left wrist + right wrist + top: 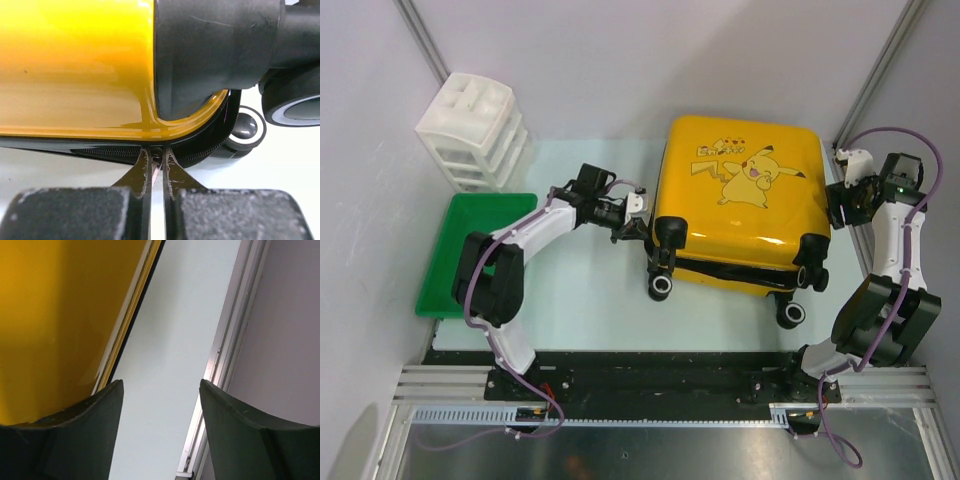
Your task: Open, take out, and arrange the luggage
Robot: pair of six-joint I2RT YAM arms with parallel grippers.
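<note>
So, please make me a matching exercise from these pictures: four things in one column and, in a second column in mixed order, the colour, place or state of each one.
Column one:
1. luggage
2. tray
3. drawer unit
4. left gripper

Column two:
a. white, in the far left corner
b. shut, tips at the black zipper
c. green, at the left edge
d. yellow, lying flat in the middle

Pairs: 1-d, 2-c, 3-a, 4-b.
</note>
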